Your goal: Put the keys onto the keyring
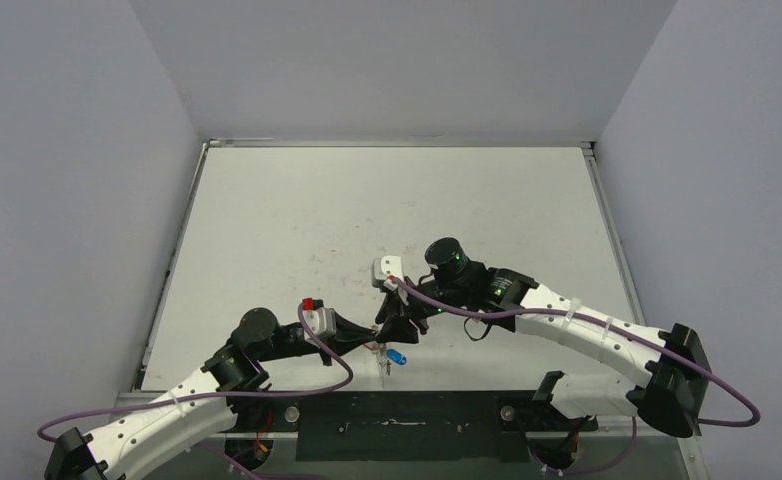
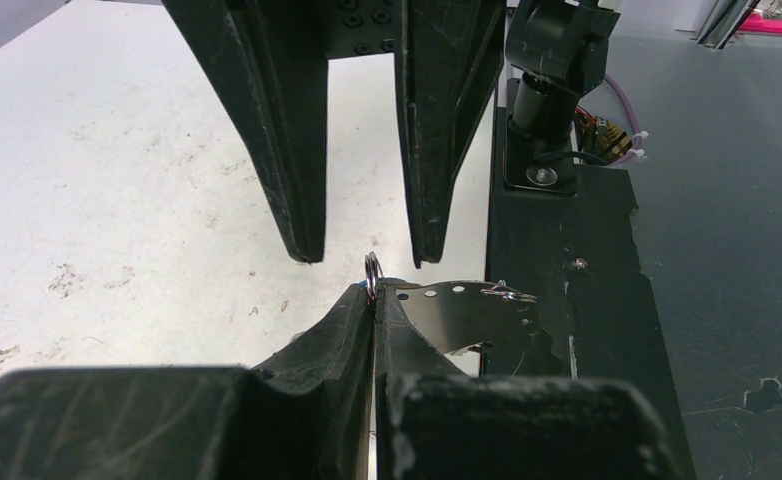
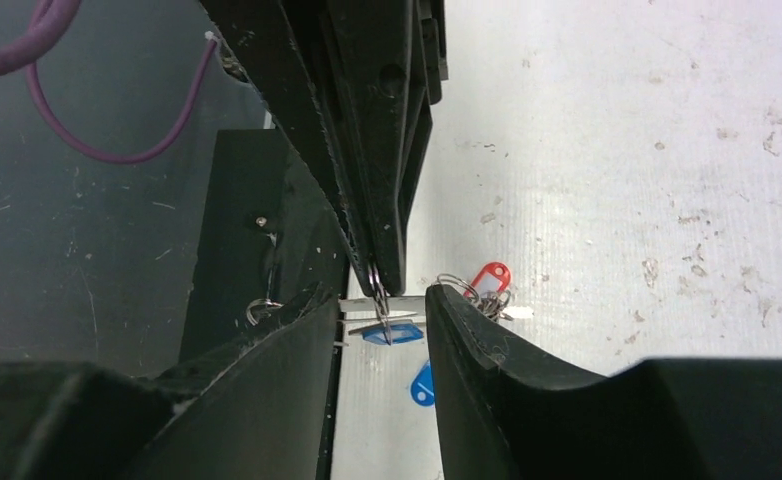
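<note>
My left gripper (image 2: pixel 374 290) is shut on a thin metal ring, the keyring (image 2: pixel 372 270), which stands edge-on above its fingertips. In the right wrist view the keyring (image 3: pixel 376 288) hangs below the left fingers (image 3: pixel 382 200), with a blue-tagged key (image 3: pixel 391 331) dangling from it. My right gripper (image 3: pixel 379 296) is open, its fingers on either side of the ring and tag without touching them. A second blue tag (image 3: pixel 423 385) shows lower down. A red-tagged key (image 3: pixel 489 279) with a small ring lies on the table beside the right finger. From above, both grippers meet over the blue tag (image 1: pixel 398 355).
The black base plate (image 2: pixel 587 300) lines the table's near edge just behind the grippers, with a perforated metal strip (image 2: pixel 457 310) jutting out over the table and a small loose ring (image 2: pixel 508 292) on it. A purple cable (image 3: pixel 87 140) loops over the dark floor area. White table (image 1: pixel 387 200) stretches beyond.
</note>
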You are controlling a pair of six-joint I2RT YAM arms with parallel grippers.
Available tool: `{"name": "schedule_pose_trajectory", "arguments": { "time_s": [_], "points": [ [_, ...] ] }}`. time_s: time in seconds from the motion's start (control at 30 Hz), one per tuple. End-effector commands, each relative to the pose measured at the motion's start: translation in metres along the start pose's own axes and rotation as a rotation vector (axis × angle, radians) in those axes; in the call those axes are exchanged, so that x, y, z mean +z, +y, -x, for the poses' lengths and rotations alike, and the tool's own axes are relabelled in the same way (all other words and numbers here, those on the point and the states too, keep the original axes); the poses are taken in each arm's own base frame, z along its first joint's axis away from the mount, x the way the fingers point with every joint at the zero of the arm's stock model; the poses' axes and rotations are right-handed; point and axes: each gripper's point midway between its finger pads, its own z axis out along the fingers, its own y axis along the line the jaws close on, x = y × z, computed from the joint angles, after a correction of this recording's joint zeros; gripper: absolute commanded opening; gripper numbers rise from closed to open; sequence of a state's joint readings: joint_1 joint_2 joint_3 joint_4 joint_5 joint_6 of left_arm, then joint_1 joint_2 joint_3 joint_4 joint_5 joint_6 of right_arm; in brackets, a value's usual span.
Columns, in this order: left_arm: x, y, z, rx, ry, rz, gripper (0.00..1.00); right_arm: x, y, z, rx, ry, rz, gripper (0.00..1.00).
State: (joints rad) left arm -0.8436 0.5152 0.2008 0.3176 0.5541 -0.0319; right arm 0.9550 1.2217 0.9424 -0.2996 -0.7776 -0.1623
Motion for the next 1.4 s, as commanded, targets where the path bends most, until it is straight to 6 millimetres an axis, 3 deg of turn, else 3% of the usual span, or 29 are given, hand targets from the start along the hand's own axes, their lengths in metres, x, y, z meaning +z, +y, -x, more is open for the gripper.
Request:
{"name": "schedule_pose_trajectory", "arguments": {
  "time_s": [0.0, 0.2, 0.23, 0.53, 0.63, 0.73, 1.37],
  "points": [
    [0.003, -0.001, 0.043, 0.075, -0.113, -0.010, 0.00, 0.008, 0.006, 0.019, -0.038, -0.048, 0.037, 0.36],
    [0.002, -0.003, 0.045, 0.077, -0.113, -0.018, 0.00, 0.011, 0.003, 0.009, -0.028, -0.010, 0.035, 0.02],
    [0.002, -0.003, 0.045, 0.077, -0.113, -0.017, 0.00, 0.011, 0.002, 0.009, -0.029, -0.011, 0.030, 0.00],
    [0.001, 0.000, 0.041, 0.070, -0.091, 0.000, 0.01, 0.001, -0.005, 0.010, -0.030, 0.034, -0.039, 0.00],
    [0.000, 0.001, 0.041, 0.067, -0.066, 0.007, 0.16, -0.002, -0.006, 0.007, -0.020, 0.083, -0.057, 0.00],
    [-0.002, 0.002, 0.040, 0.092, -0.043, 0.015, 0.20, -0.004, -0.006, 0.004, -0.015, 0.138, -0.072, 0.00],
    [0.007, 0.002, 0.028, 0.071, 0.055, -0.034, 0.27, 0.004, 0.000, 0.014, -0.003, 0.214, -0.074, 0.00]
  ]
}}
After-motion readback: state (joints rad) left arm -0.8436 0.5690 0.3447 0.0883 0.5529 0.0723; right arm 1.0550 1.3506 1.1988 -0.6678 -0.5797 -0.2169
